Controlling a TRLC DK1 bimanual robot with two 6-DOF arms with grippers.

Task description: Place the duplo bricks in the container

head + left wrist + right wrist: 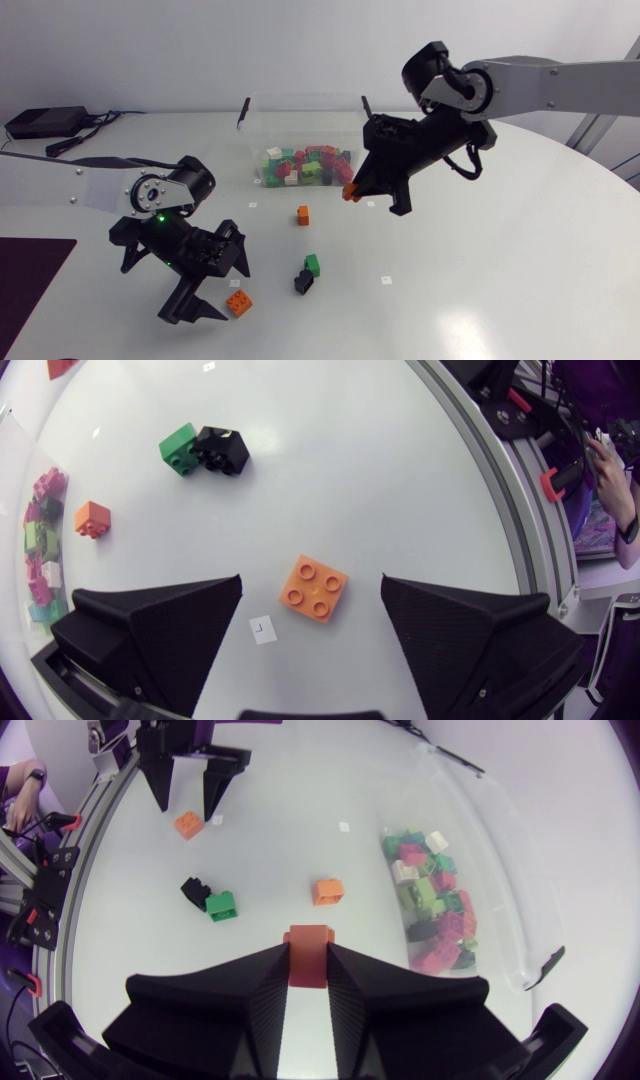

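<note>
Right gripper [308,958] is clenching a red-orange plastic brick [308,936], next releasing over the clear plastic container [300,97]; left gripper [311,578] is gaping around a flat orange brick [314,590].

Seen from above, the table [450,280] lies free around the spread left gripper [235,293]; green brick [312,264] and black brick [303,282] obstruct at two o'clock. The right gripper [308,960], clamping a red brick [308,935], crowds the container's [300,97] five o'clock.

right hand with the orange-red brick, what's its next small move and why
Probably carry it sideways over the container: the right hand is shut on an orange-red brick, but the right wrist view shows bare table beneath it, with the container off to one side.
</note>
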